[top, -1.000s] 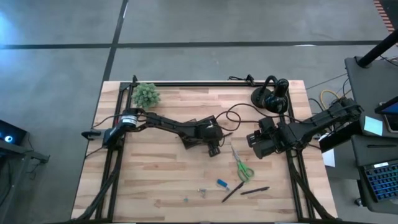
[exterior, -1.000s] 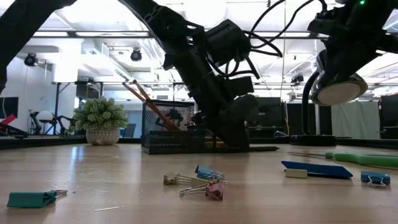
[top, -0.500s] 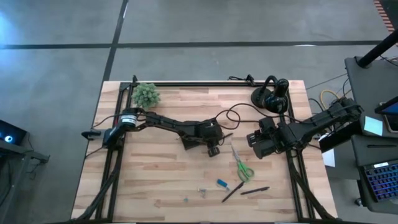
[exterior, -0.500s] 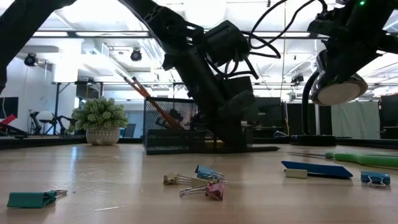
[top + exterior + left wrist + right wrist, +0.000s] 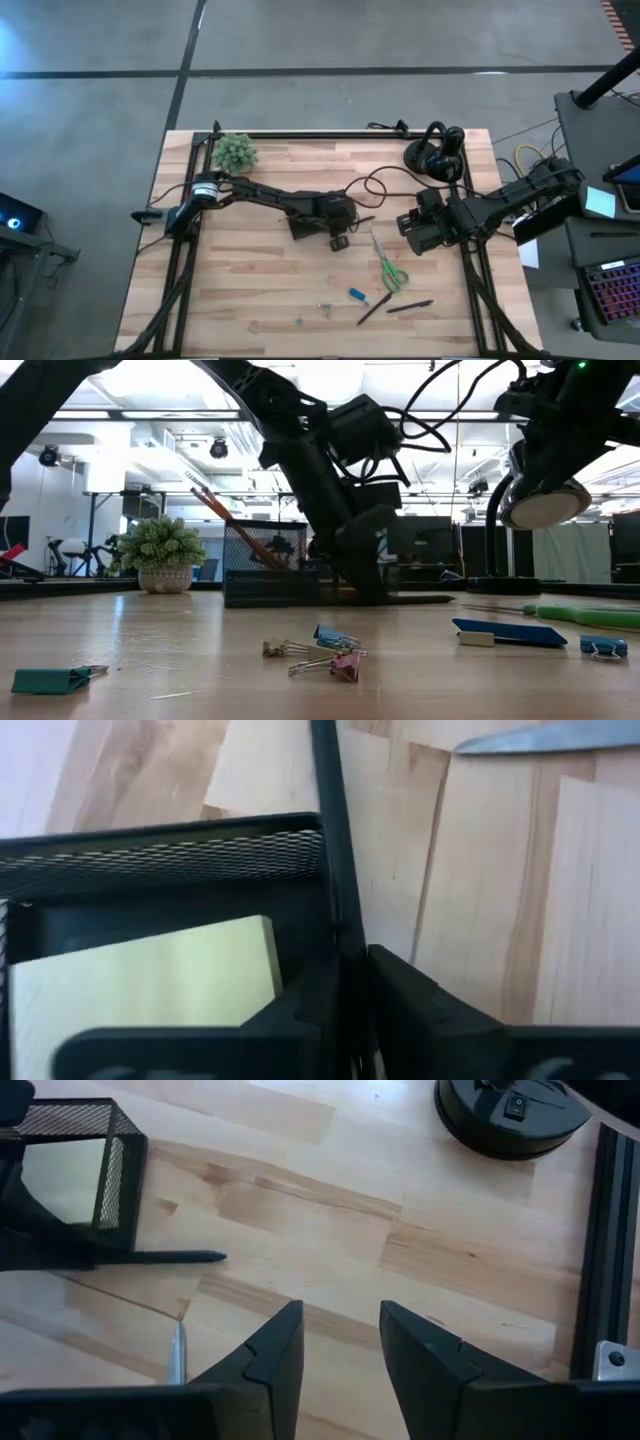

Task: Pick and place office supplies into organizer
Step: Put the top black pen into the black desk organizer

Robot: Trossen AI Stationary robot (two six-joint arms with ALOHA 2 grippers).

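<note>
The organizer [image 5: 265,565], a black mesh tray, stands mid-table with a yellow sticky pad [image 5: 150,970] in it and orange pencils [image 5: 215,510] sticking up from it. A black pen [image 5: 170,1257] lies on the table along its side wall. My left gripper [image 5: 343,232] is shut on that pen, beside the organizer. My right gripper [image 5: 340,1350] hangs open above the table's right side, with nothing between its fingers. My left gripper pinches the black pen [image 5: 340,935] between its two fingers, right beside the organizer's side wall. The fingers slant down from the table's left and run along the pen. The pen's free end [image 5: 425,598] rests on the table. Whether the inner finger [image 5: 300,1005] also touches the wall, I cannot tell.
Green-handled scissors [image 5: 388,268], a blue piece [image 5: 357,295], two more black pens [image 5: 390,307] and metal clips [image 5: 320,650] lie toward the near right. A potted plant [image 5: 236,152] stands at the far left and a black desk lamp [image 5: 435,155] at the far right.
My left gripper has shut beside the organizer, staying in place while its wrist tips a little. The organizer has shifted slightly along the table.
</note>
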